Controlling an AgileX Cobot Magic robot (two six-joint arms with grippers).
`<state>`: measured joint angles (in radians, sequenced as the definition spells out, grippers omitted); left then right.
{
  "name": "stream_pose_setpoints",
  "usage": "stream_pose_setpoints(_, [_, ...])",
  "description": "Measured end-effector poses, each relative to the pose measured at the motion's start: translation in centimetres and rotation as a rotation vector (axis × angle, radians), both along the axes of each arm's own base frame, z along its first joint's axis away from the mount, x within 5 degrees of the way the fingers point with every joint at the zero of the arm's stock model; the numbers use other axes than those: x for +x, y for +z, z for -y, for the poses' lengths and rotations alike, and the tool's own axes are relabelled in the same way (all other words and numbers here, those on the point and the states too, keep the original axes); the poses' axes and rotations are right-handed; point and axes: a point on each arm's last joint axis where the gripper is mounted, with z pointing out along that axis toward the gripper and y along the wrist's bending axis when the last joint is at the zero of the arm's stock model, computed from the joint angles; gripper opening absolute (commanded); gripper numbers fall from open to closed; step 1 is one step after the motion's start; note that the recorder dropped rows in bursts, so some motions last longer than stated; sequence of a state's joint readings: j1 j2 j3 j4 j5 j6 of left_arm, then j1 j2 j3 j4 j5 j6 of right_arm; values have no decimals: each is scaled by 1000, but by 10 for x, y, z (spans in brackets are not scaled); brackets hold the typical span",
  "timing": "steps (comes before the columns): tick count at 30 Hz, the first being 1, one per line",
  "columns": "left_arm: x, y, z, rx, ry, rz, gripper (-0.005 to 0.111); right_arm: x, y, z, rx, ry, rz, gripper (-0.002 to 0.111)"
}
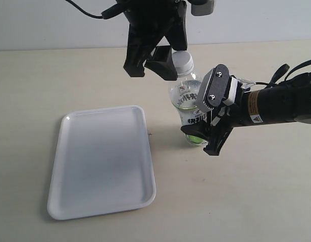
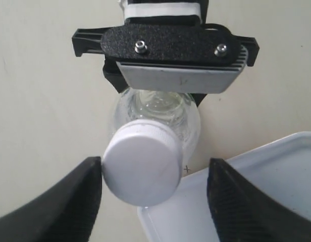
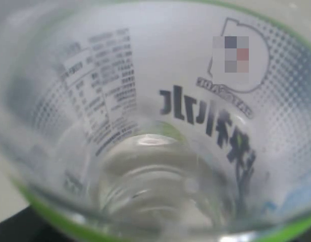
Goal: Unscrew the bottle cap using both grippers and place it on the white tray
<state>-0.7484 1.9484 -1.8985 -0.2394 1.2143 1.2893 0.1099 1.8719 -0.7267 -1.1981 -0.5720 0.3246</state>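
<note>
The clear bottle (image 1: pixel 184 95) stands upright on the table, its white-and-green label facing me. My right gripper (image 1: pixel 198 118) is shut on its body, and the finger with the grey plate (image 2: pixel 178 78) presses the side. The label fills the right wrist view, where the bottle (image 3: pixel 160 101) hides the jaws. The white ribbed bottle cap (image 1: pixel 183 60) sits on the neck. My dark left gripper (image 2: pixel 155 170) hangs open over the bottle cap (image 2: pixel 141 164). One finger (image 2: pixel 87 196) touches the cap's edge and the other stands apart. The white tray (image 1: pixel 102 166) lies empty, left of the bottle.
The beige table (image 1: pixel 246 201) stretches to the right and front of the bottle. The tray's corner (image 2: pixel 256 201) lies just beside the bottle's foot. A pale wall (image 1: pixel 44 25) rises behind the table. A black cable (image 1: pixel 87 12) hangs from the left arm.
</note>
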Motion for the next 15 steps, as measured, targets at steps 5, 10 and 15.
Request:
stream_pose_setpoints(5, [1,1,1,-14,3,6,43,0,0,0,1,-1,-1,0])
stream_pose_setpoints(10, [1,1,2,-20,5,11,61,0,0,0,0,0,0,0])
stream_pose_setpoints(15, [1,1,2,-22,17,2,70,0,0,0,0,0,0,0])
